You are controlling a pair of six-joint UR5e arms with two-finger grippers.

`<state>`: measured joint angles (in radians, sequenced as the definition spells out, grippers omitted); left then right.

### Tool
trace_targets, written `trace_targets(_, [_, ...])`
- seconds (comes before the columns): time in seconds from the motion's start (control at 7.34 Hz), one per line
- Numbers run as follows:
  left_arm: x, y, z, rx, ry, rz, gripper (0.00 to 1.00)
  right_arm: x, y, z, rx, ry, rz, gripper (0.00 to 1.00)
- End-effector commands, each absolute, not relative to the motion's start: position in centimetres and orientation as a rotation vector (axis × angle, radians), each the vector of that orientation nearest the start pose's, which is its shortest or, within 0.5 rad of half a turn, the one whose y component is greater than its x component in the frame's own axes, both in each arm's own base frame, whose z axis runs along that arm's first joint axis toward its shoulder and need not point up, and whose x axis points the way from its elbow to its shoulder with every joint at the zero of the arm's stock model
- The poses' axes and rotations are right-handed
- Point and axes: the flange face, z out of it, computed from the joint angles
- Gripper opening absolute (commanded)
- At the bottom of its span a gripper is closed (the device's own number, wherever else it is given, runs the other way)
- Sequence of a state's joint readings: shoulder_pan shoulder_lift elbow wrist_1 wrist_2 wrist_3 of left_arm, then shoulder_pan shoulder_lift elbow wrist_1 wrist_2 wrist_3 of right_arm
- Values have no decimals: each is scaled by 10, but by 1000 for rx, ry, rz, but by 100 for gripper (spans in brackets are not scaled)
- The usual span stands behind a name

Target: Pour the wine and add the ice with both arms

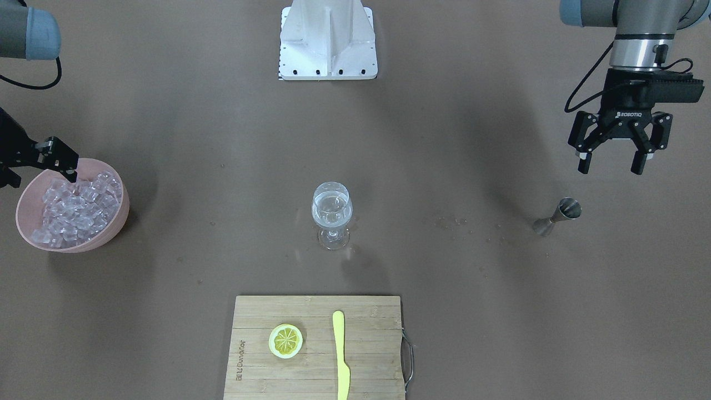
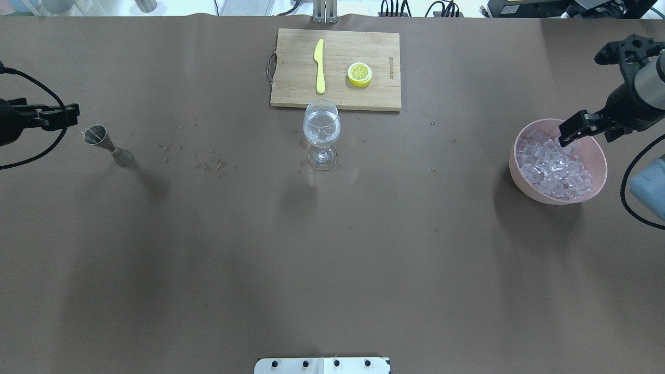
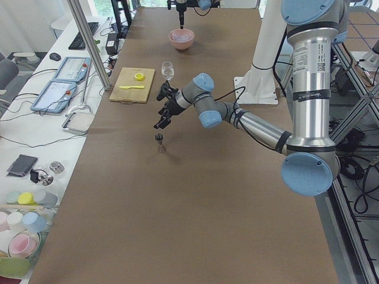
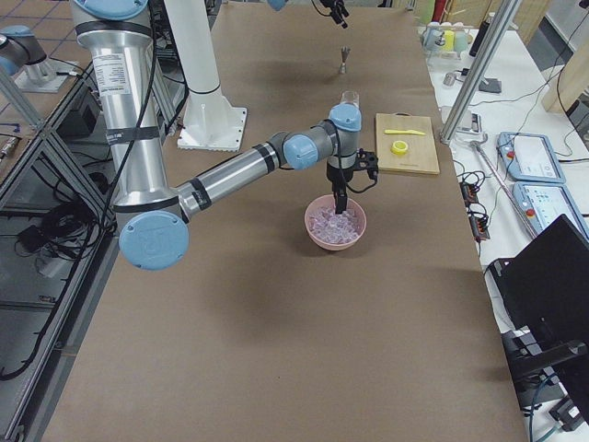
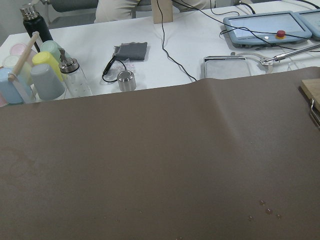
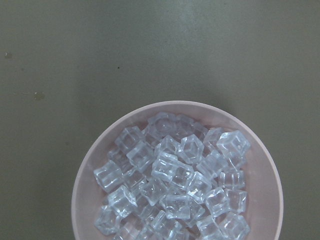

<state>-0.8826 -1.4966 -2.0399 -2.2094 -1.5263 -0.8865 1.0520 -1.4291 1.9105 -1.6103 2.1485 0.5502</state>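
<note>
While hanging over the round pink plastic bowl [image 1: 115, 223], released and empty: right black two-finger gripper [image 2: 587, 134], fingers spread wide, tips a little above the rim. Directly beneath it, heap of small clear ice cubes [image 1: 75, 208]; no contact with them. Left black two-finger gripper [image 1: 611, 165] also released, grasping nothing, pointing down. Just beside and below it, small steel double-cone jigger [image 1: 558, 216], standing upright. Between both grippers and well apart from each, clear stemmed wine glass [image 1: 331, 236] with a little colourless wine [image 1: 331, 214]. Farther from the grippers, beyond the glass: bamboo cutting board [image 1: 366, 311] carrying yellow lemon slice [image 1: 285, 340] and yellow plastic knife [image 1: 340, 355].
</note>
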Motion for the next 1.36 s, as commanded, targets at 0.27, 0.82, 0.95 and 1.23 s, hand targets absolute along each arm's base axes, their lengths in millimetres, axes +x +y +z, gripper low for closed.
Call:
trace_targets(0.27, [184, -452, 401, 758, 700, -213, 99, -237, -510, 453, 50, -657, -145, 99])
trace_targets(0.82, [184, -452, 401, 758, 700, -213, 99, -247, -526, 472, 27, -637, -188, 97])
trace_targets(0.95, [184, -454, 398, 763, 703, -216, 98, -251, -531, 476, 18, -632, -187, 90])
trace_targets(1.23, [184, -455, 396, 768, 706, -218, 99, -251, -532, 479, 13, -629, -185, 83])
